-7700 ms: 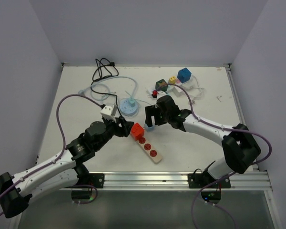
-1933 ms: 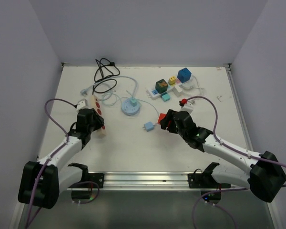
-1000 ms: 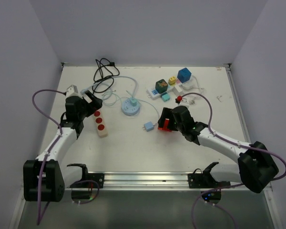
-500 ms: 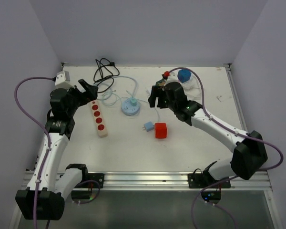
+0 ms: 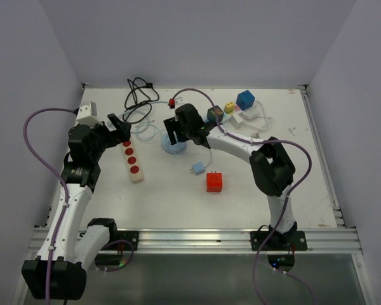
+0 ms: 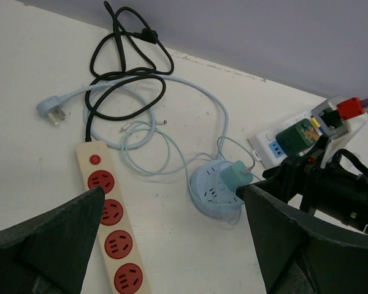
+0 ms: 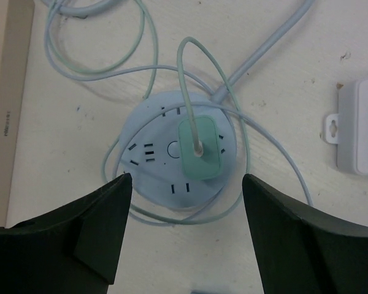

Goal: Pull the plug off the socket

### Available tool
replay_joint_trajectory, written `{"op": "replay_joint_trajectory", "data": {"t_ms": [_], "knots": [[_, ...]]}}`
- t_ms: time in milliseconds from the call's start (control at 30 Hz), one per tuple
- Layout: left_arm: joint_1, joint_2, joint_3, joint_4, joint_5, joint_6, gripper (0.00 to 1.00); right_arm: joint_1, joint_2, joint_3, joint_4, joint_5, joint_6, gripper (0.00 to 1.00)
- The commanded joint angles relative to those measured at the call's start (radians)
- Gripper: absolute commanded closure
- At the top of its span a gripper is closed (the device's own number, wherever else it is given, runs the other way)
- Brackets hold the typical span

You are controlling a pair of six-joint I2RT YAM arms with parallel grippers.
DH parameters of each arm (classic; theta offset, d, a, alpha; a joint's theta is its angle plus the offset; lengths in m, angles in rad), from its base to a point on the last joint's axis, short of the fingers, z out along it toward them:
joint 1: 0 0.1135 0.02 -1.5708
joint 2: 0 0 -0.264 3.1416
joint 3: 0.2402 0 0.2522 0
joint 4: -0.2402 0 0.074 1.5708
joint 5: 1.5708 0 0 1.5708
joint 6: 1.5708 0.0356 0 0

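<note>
From above, the right gripper (image 5: 175,135) hovers over the round socket (image 5: 175,150) near the tabletop's middle, with a red cube (image 5: 214,182) closer in. At the left wrist, the left gripper (image 6: 173,196) gapes empty beside the power strip (image 6: 113,245), and the green plug (image 6: 235,176) is not yet pulled. At the right wrist, spread fingers (image 7: 98,220) straddle the plug, gripping nothing, and a pale cable (image 7: 190,61) loops around it.
</note>
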Motion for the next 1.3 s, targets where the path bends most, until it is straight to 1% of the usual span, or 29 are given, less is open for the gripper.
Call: {"op": "replay_joint_trajectory", "data": {"t_ms": [0,100,167,200,233,267,300,333,400,433,500,533,567,600,700,767,833,867,900,1000,1067,1100,1133,1167,1200,1267], "knots": [[0.006,-0.010,-0.005,0.012,0.034,0.031,0.00,0.001,0.064,0.084,-0.035,0.034,-0.058,0.24],[0.006,-0.009,-0.009,0.018,0.052,0.026,0.01,0.001,0.095,0.078,-0.006,0.051,-0.061,0.26],[0.006,-0.007,-0.017,0.028,0.064,0.022,0.00,0.001,0.113,0.067,0.014,0.048,-0.060,0.33],[0.006,-0.004,-0.020,0.031,0.081,0.020,0.00,0.001,0.120,0.066,0.032,0.046,-0.058,0.38],[0.006,-0.004,-0.021,0.029,0.086,0.017,0.00,0.001,0.126,0.067,0.036,0.046,-0.057,0.44],[0.006,0.000,-0.023,0.035,0.092,0.017,0.00,-0.001,0.136,0.073,0.037,0.052,-0.055,0.47],[0.007,0.004,-0.023,0.035,0.095,0.017,0.00,0.001,0.137,0.075,0.040,0.054,-0.050,0.53],[0.006,0.004,-0.023,0.034,0.094,0.017,0.00,0.001,0.135,0.072,0.045,0.057,-0.047,0.66],[0.006,0.004,-0.028,0.035,0.097,0.016,0.00,0.001,0.117,0.056,0.058,0.057,-0.044,0.75],[0.006,0.004,-0.035,0.044,0.103,0.009,0.00,0.001,0.111,0.050,0.060,0.055,-0.044,0.84],[0.006,0.008,-0.050,0.061,0.141,-0.003,0.01,0.002,0.083,0.044,0.057,0.057,-0.047,0.92],[0.006,0.011,-0.066,0.072,0.158,-0.021,0.01,0.002,0.069,0.041,0.056,0.049,-0.049,0.99],[0.006,0.016,-0.075,0.092,0.175,-0.033,0.01,0.004,0.054,0.027,0.055,0.043,-0.050,1.00],[0.004,0.028,-0.086,0.107,0.213,-0.046,0.01,0.008,0.036,0.018,0.057,0.040,-0.046,1.00],[-0.005,0.054,-0.155,0.152,0.268,-0.105,0.02,0.008,-0.050,-0.031,0.065,0.006,-0.009,1.00],[-0.017,0.057,-0.196,0.233,0.288,-0.135,0.02,0.008,-0.125,-0.090,0.071,-0.010,0.020,1.00],[-0.060,0.059,-0.247,0.271,0.282,-0.178,0.02,0.007,-0.179,-0.144,0.120,-0.034,0.068,1.00],[-0.078,0.060,-0.258,0.307,0.272,-0.187,0.02,0.005,-0.225,-0.196,0.138,-0.067,0.087,1.00],[-0.126,0.068,-0.265,0.319,0.240,-0.196,0.02,0.005,-0.248,-0.221,0.178,-0.083,0.123,1.00],[-0.198,0.109,-0.273,0.344,0.207,-0.218,0.02,0.007,-0.302,-0.302,0.232,-0.121,0.170,1.00],[-0.207,0.126,-0.276,0.353,0.209,-0.227,0.02,0.005,-0.307,-0.324,0.233,-0.113,0.171,1.00],[-0.210,0.126,-0.278,0.351,0.210,-0.225,0.02,0.005,-0.298,-0.324,0.230,-0.101,0.152,0.97],[-0.210,0.123,-0.281,0.347,0.207,-0.221,0.02,0.005,-0.287,-0.307,0.223,-0.097,0.138,0.74],[-0.210,0.105,-0.281,0.341,0.199,-0.216,0.02,0.005,-0.275,-0.292,0.215,-0.095,0.117,0.59],[-0.210,0.093,-0.278,0.333,0.189,-0.210,0.02,0.007,-0.237,-0.271,0.206,-0.087,0.088,0.37],[-0.212,0.059,-0.271,0.302,0.170,-0.186,0.02,0.005,-0.195,-0.195,0.161,-0.066,0.062,0.31]]}}
